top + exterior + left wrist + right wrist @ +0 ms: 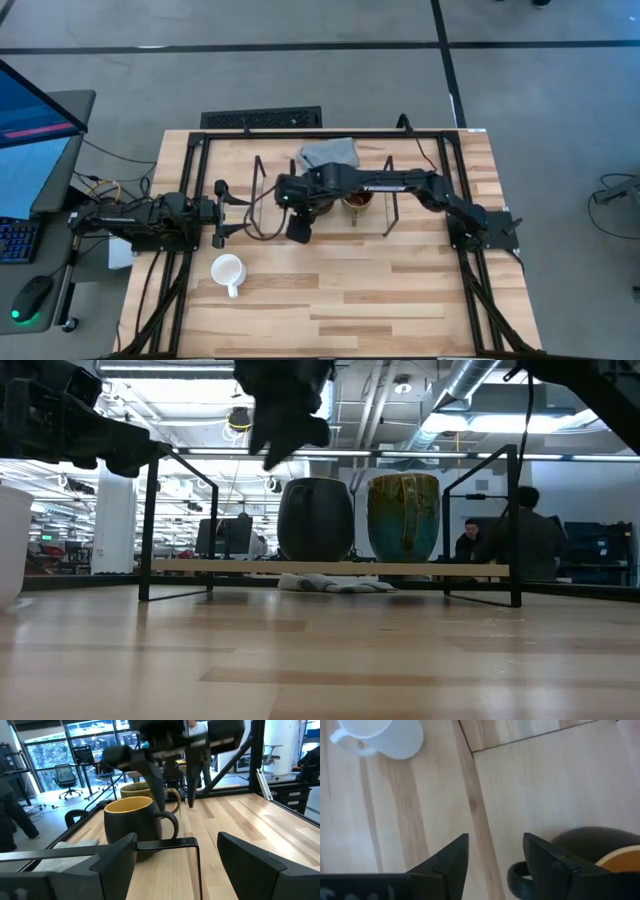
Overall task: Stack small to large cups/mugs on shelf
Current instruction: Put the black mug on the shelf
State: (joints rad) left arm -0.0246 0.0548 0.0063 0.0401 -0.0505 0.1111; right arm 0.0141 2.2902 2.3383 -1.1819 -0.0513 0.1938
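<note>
Right gripper reached across the wooden table to the low black-wire shelf with light wooden base, raised above it, fingers spread, empty. Dark mug with yellow-orange inside and brown glazed mug standing together on shelf. Small white mug on table, off shelf. Left gripper by shelf's end, fingers wide, empty.

On the shelf, 2 mugs fill the middle and right: the dark mug and the brown mug. The left slot is free, though the right claw hangs open just in front of it. The white mug stands alone on the near-left bench, open all round. Wire end frames bound the shelf's sides.
</note>
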